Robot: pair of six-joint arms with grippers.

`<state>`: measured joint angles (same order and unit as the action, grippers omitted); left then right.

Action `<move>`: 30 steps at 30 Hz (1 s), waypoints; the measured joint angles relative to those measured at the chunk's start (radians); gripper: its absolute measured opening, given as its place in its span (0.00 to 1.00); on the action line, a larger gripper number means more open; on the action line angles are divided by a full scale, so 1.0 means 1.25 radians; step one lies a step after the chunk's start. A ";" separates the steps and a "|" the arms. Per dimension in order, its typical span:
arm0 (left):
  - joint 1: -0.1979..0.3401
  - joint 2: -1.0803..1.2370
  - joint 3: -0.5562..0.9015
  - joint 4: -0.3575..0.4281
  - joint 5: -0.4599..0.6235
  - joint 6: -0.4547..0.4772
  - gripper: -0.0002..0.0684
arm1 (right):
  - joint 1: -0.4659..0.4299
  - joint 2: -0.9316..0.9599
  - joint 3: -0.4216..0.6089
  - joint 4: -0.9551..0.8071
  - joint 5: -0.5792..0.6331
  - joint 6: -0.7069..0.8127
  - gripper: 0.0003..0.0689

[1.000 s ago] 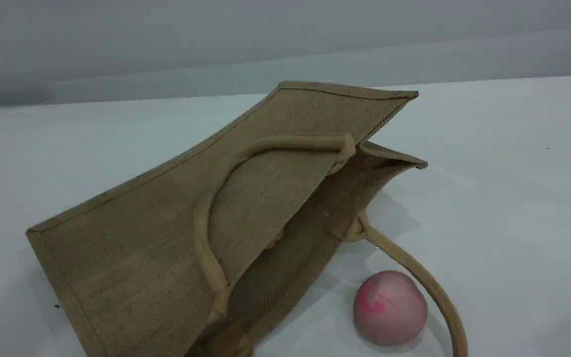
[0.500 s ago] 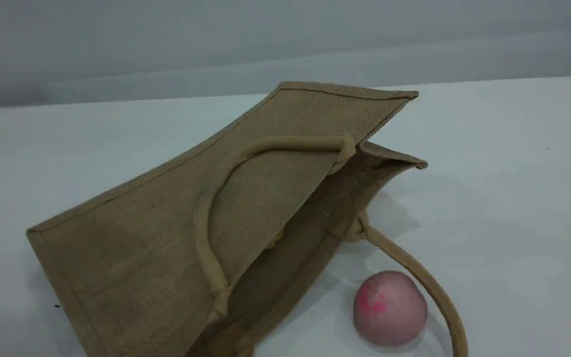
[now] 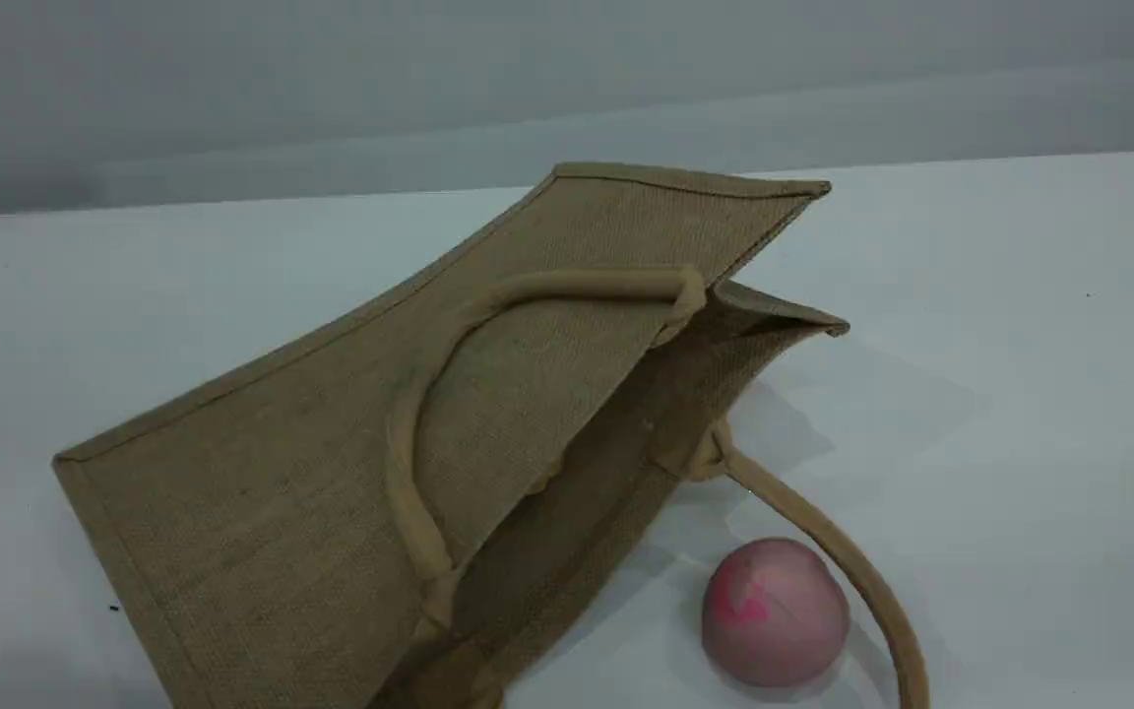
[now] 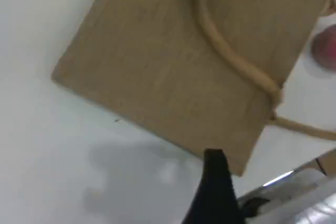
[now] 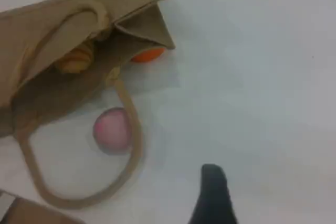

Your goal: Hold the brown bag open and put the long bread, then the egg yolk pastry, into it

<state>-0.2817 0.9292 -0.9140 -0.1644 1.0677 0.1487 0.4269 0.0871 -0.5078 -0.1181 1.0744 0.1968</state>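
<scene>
Right wrist view: the right gripper (image 5: 212,184) hangs spread wide and holds nothing, as does the left gripper (image 4: 214,163) over the brown bag (image 3: 331,463). In the last second the bag has stayed put on its side. The long bread (image 5: 75,62) shows inside its mouth, so that step looks done. The egg yolk pastry is unseen.

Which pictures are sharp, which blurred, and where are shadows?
Scene view: sharp, dim; soft shadow right of the brown bag. Left wrist view: blurred, grey shadow on the table below the bag. Right wrist view: soft focus, pink ball fuzzy-edged.
</scene>
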 joint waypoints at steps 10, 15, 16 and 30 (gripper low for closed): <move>0.000 -0.314 0.237 0.116 -0.023 -0.145 0.72 | 0.000 0.001 0.000 0.000 -0.001 0.000 0.67; 0.000 -0.465 0.311 0.132 -0.001 -0.148 0.72 | 0.000 0.001 0.000 0.000 -0.002 0.000 0.67; 0.000 -0.496 0.319 0.132 -0.001 -0.148 0.72 | 0.000 0.001 0.000 0.000 -0.002 0.000 0.67; 0.000 -0.745 0.329 0.173 0.011 -0.146 0.72 | -0.031 -0.001 0.000 0.000 -0.001 0.000 0.67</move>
<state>-0.2817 -0.0016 -0.5030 0.0512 1.0814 -0.0340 0.3879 0.0863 -0.5078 -0.1178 1.0733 0.1968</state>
